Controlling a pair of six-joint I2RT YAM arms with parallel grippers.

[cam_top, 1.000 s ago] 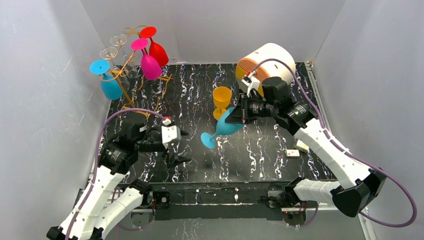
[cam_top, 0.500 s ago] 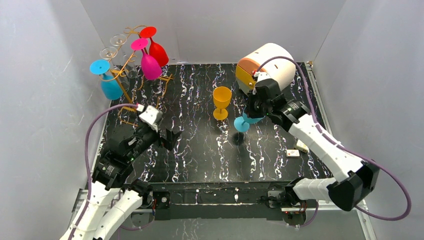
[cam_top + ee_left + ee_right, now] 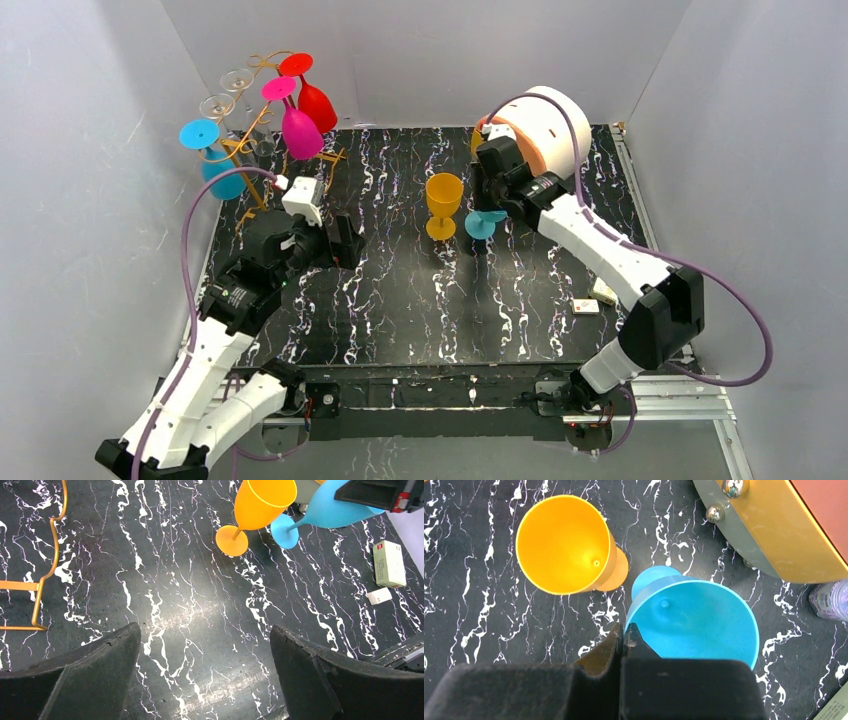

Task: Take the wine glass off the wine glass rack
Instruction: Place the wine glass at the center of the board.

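The gold wire wine glass rack [image 3: 248,128] stands at the back left, with blue [image 3: 216,168], magenta [image 3: 297,128], red [image 3: 313,98] and clear [image 3: 226,98] glasses hanging upside down from it. My right gripper [image 3: 497,192] [image 3: 625,631] is shut on the rim of a blue wine glass [image 3: 694,620] [image 3: 325,511], one finger inside the bowl and one outside. The glass is tilted, its foot [image 3: 486,223] low beside a standing orange wine glass [image 3: 443,203] [image 3: 560,545]. My left gripper [image 3: 345,240] [image 3: 205,645] hangs open over bare table right of the rack's base [image 3: 47,570].
A round white and orange appliance [image 3: 545,125] sits behind the right gripper. A small green box [image 3: 389,564] and a white block [image 3: 379,596] lie on the right of the black marbled table [image 3: 420,300]. White walls enclose the sides and back.
The right arm swung back with the blue glass, turning it from lying sideways to a tilt beside the orange glass. The left arm moved back toward the rack, still open.
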